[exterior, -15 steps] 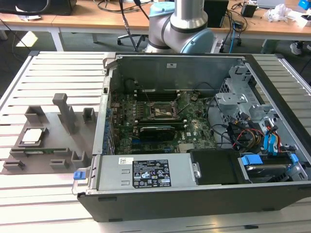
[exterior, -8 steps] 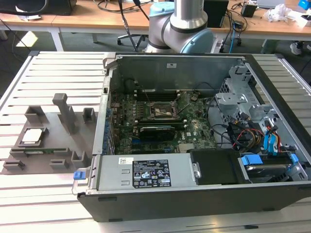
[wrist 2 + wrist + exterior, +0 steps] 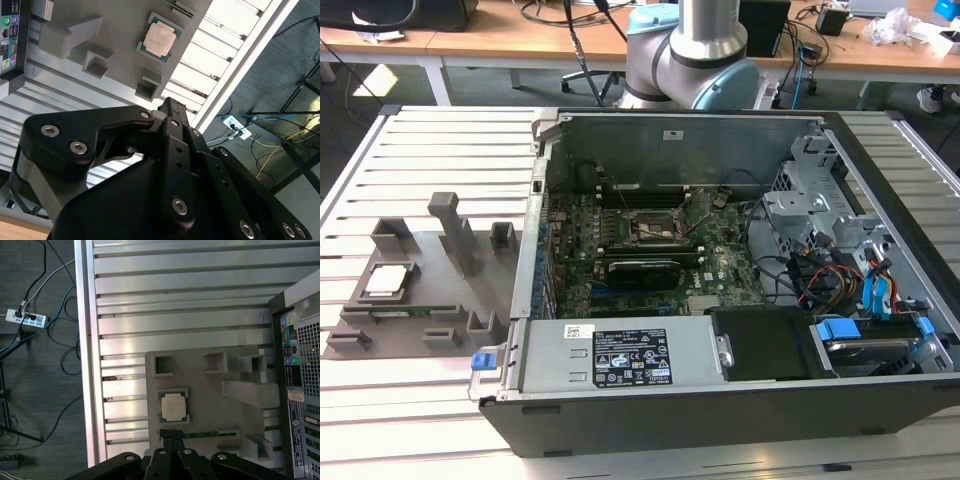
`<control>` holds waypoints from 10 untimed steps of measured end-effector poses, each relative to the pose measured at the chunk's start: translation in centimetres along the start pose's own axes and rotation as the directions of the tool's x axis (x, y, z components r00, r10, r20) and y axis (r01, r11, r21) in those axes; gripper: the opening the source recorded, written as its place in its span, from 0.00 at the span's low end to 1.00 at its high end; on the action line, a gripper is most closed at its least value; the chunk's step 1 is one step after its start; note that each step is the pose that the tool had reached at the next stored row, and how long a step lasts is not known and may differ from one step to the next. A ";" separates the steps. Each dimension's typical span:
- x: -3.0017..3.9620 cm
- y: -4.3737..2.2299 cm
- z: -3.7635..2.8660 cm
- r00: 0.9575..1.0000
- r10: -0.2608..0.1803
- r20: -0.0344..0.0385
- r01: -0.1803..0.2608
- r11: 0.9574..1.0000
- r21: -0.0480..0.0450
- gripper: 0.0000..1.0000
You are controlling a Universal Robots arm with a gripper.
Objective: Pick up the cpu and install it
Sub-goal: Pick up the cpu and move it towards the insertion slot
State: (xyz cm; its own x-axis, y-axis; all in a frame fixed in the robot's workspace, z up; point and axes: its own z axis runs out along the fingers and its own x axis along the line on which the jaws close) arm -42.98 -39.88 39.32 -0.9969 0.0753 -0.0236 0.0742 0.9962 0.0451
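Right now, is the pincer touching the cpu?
Apart. In the second wrist view the cpu lies flat on the grey holder, and bare holder and table slats show between it and the pincer.

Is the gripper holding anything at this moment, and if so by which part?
Nothing is held: the cpu lies in a recess of the grey fixture, apart from the empty gripper.

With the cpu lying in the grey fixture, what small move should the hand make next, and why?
Probably lower the hand toward the cpu, centring over it on the way. In both wrist views the cpu lies flat in its nest on the grey fixture, untouched, and the hand is clearly apart from it, so closing that gap seems sensible.
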 end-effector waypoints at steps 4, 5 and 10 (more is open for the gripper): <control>0.00 0.00 0.00 1.000 0.000 0.000 0.000 1.000 0.000 0.17; 0.01 0.00 0.00 1.000 0.000 0.000 0.000 1.000 0.000 0.24; 0.01 0.00 0.00 1.000 0.000 0.000 0.000 1.000 0.000 0.54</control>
State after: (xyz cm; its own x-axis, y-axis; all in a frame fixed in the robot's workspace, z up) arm -42.99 -39.89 39.33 -0.9969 0.0753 -0.0236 0.0742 0.9962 0.0451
